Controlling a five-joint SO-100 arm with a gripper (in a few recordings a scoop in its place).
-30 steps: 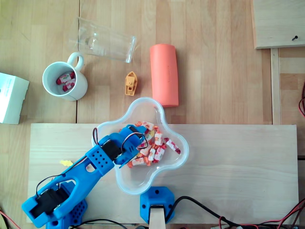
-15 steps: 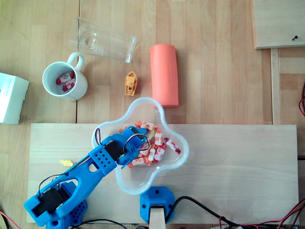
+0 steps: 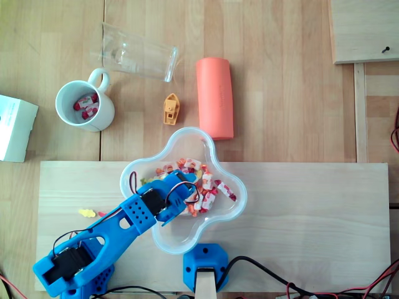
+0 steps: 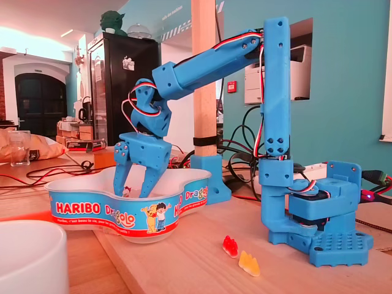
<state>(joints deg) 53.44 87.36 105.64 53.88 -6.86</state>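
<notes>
The blue arm [image 4: 208, 61] is bent down from the right of the wrist view so that the bowl [image 4: 92, 208], lower left, is reached. The gripper [image 4: 131, 187] is dipped inside its rim, fingers partly open with nothing clamped, over the wrapped sweets [image 3: 209, 185] heaped mid-frame in the overhead view.

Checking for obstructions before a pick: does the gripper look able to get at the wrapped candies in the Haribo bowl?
Probably yes. The gripper hangs open inside the Haribo bowl, its tips right by the wrapped candies, and nothing seems to lie between them.
</notes>
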